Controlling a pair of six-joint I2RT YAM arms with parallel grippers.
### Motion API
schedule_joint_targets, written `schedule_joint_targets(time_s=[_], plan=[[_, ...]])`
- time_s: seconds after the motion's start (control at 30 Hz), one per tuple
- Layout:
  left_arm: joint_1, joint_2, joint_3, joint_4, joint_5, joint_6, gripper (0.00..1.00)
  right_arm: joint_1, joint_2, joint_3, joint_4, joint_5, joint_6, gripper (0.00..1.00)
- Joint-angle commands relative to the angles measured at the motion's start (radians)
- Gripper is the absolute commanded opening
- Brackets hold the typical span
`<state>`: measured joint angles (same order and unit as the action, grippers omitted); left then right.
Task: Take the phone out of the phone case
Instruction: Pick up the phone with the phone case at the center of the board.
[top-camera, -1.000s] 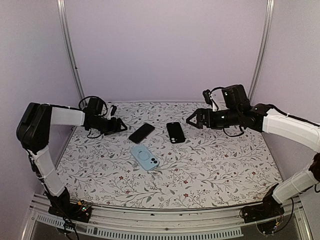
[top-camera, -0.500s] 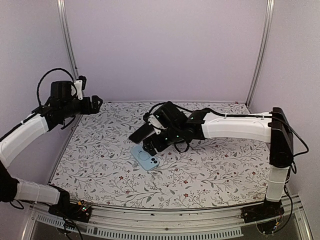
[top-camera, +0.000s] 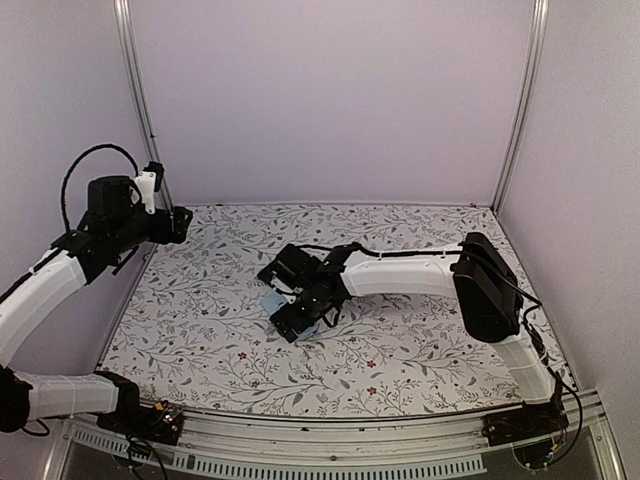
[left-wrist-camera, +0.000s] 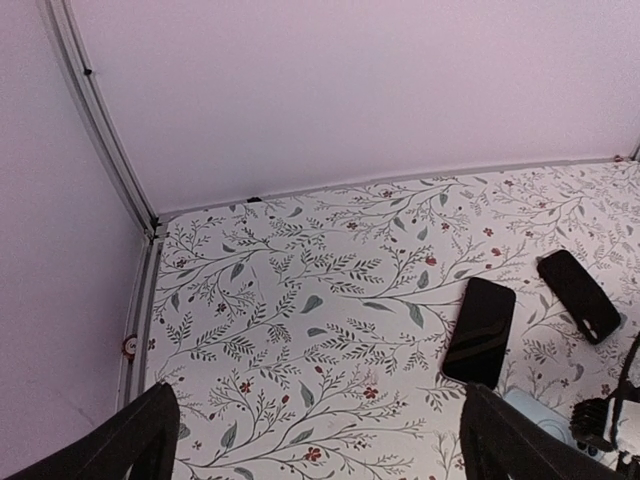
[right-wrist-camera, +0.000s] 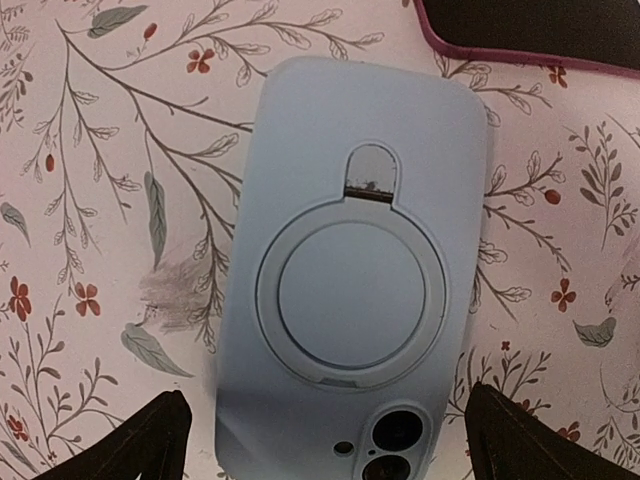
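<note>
Right end effector (top-camera: 300, 320) now over phone case (right-wrist-camera: 350, 270)

Black phone (left-wrist-camera: 480, 331) near second black phone (left-wrist-camera: 579, 295), floral table (left-wrist-camera: 300, 290); jaws spread.

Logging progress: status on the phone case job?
Left gripper open, raised far left. Right gripper open above blue case, back up. Black phone close beside.

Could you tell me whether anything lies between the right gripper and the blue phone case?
Nothing visible does: the right gripper hangs open directly over the blue phone case, which lies back-up on the table.
</note>
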<state>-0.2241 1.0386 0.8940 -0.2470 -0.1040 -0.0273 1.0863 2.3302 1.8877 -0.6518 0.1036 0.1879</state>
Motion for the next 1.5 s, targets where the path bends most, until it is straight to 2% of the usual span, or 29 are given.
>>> schedule_joint_targets(time_s=[0.0,0.47,0.6,0.77,0.9,1.1,1.27,1.47], plan=[[0.008,-0.029,-0.020,0.017,-0.008,0.025,0.99,-0.001,0.057,0.080,-0.051,0.019,0.020,0.99],[0.006,-0.034,-0.027,0.014,0.008,0.027,0.96,-0.002,0.146,0.105,-0.044,0.090,0.045,0.99],[0.002,-0.041,-0.030,0.014,0.011,0.027,0.96,-0.002,0.142,0.067,-0.024,0.069,0.056,0.92],[-0.009,-0.071,-0.049,0.039,0.068,0.067,0.93,-0.001,0.120,0.009,-0.005,0.073,0.043,0.73],[-0.028,-0.107,-0.078,0.086,0.123,0.095,0.92,-0.001,0.097,-0.041,0.020,0.059,0.032,0.63],[-0.073,-0.179,-0.167,0.212,0.213,0.155,0.92,-0.002,-0.014,-0.173,0.104,-0.030,-0.004,0.55],[-0.108,-0.256,-0.284,0.388,0.363,0.211,0.91,-0.011,-0.155,-0.314,0.170,-0.122,-0.049,0.53],[-0.159,-0.287,-0.374,0.498,0.451,0.298,0.88,-0.050,-0.298,-0.479,0.240,-0.238,-0.050,0.51]])
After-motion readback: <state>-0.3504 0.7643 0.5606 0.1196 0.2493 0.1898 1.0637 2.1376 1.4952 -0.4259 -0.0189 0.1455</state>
